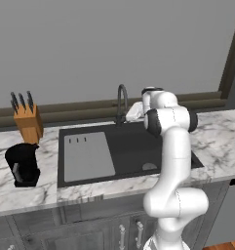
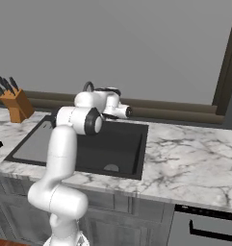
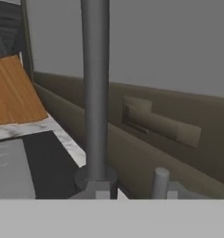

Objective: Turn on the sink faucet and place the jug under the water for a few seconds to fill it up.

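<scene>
Hiding faucet base: pincer

A plain grey wall rises behind a white marble worktop veined in grey, with a low brown backsplash strip running along its rear edge. A dark brown vertical frame stands at the right end of the wall. Beneath the worktop, dark grey cabinet fronts carry pale handles, and a light grey appliance front with a black bar handle sits to the right. A patch of reddish wooden floor shows at the lower corner. The light is soft and even.
</scene>
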### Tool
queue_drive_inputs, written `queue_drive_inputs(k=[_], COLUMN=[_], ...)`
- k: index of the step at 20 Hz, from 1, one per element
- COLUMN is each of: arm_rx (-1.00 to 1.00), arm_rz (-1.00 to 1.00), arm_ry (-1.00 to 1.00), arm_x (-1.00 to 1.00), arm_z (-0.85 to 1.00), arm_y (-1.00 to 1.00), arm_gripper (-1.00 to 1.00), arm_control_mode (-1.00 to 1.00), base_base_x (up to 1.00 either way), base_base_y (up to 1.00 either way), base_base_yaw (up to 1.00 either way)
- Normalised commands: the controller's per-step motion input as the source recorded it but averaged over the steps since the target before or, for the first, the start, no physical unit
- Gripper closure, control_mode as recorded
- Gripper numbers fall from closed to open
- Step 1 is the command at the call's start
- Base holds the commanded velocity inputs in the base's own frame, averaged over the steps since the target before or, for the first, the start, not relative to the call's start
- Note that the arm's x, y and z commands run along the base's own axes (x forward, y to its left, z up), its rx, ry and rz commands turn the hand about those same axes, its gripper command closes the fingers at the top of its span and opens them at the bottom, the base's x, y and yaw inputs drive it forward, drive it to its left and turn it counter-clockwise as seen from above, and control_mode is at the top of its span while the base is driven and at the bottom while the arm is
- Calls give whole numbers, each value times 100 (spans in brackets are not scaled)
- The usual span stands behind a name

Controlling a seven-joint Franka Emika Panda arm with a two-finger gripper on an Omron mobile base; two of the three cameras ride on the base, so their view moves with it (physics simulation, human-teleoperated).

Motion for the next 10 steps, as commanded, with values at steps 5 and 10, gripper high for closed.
queue_drive_inputs(k=[5,10], arm_rx=[5,10], arm_rz=[-20,-21], arm_ry=[8,7], arm_x=[32,33], arm_z=[-8,-28], arm_y=[-27,-67], arm_gripper=[100,100], arm_control_mode=[-100,-100], base_base_x=[0,0], base_base_y=[0,0], base_base_yaw=[0,0])
